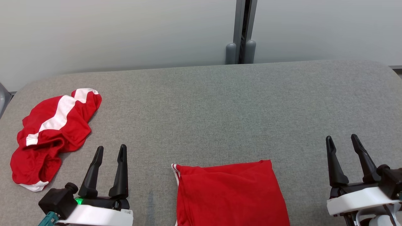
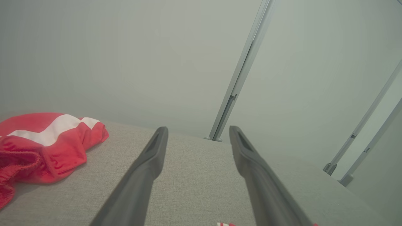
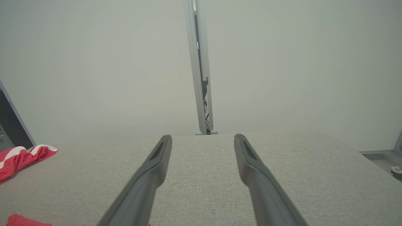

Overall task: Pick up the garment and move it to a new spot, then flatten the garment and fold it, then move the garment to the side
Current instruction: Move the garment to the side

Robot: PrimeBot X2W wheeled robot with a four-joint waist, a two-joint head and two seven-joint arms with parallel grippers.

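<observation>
A crumpled red garment (image 1: pixel 53 131) with a white stripe lies in a heap at the left end of the grey padded table (image 1: pixel 220 103); it also shows in the left wrist view as the crumpled garment (image 2: pixel 47 147) and in the right wrist view (image 3: pixel 19 157). A second red garment (image 1: pixel 230 194) lies flat and folded at the near middle edge. My left gripper (image 1: pixel 111 146) stands open between the two, just right of the heap, holding nothing; seen from its wrist, the left gripper (image 2: pixel 198 127) has bare table between its fingers. Far right, my right gripper (image 1: pixel 341 136) is open and empty, likewise in its wrist view (image 3: pixel 203 136).
A pale wall runs behind the table, with a grey upright post (image 1: pixel 241 34) at the back middle. The table's far corners are rounded. Bare grey cloth stretches across the middle and right of the table.
</observation>
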